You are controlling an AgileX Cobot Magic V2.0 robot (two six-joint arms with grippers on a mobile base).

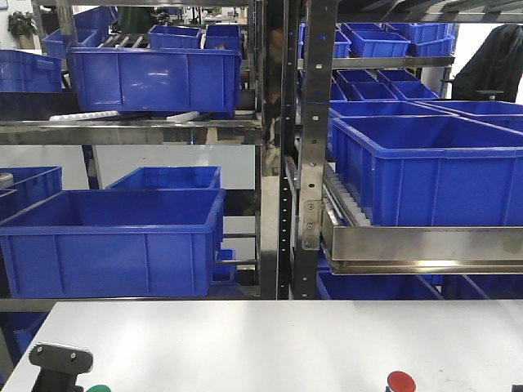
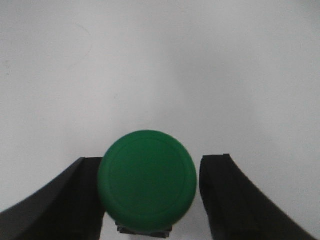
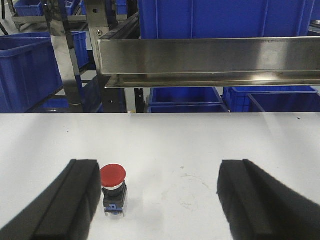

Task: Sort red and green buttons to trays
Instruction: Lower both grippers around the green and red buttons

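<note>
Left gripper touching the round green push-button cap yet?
Cannot tell. Left wrist view: the left gripper straddles the green button cap; white table shows beside one finger, but the other finger meets the cap's outline, contact unclear.

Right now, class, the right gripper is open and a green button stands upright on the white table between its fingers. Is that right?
Not quite. It is the red button, not a green one, that stands upright on the white table between the fingers of the open right gripper; the right wrist view shows it. The green button sits at the left gripper.
</note>
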